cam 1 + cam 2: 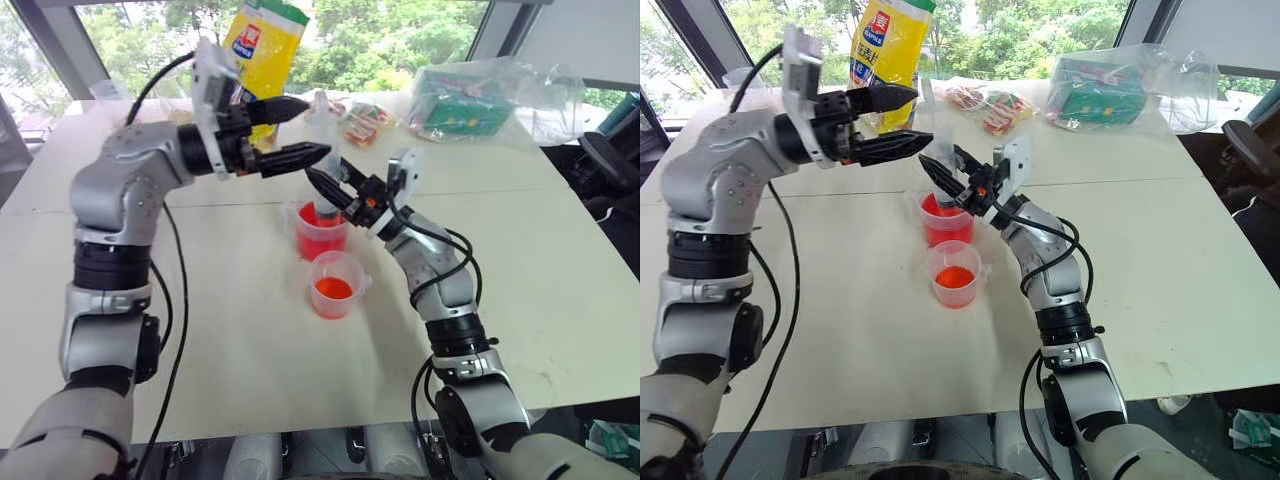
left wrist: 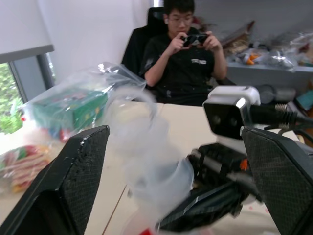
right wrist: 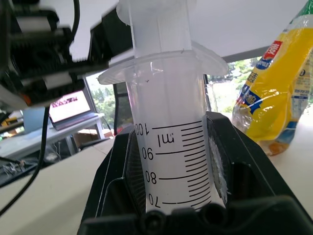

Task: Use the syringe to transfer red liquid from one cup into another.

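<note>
While the white table point(image 1: 520, 260) lies mostly bare, bags crowd its far window edge; right gripper point(image 1: 322, 186) clamps the syringe point(image 3: 171, 142) upright over the tall red cup point(image 1: 321, 232), smaller cup point(image 1: 335, 285) just nearer, left gripper point(image 1: 300, 130) spread wide beside the plunger top

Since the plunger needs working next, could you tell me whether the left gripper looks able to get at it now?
Probably yes. The left gripper is open, its fingers to the left of the plunger at the top of the syringe, which the right gripper holds upright over the cup. Nothing stands between them.
</note>
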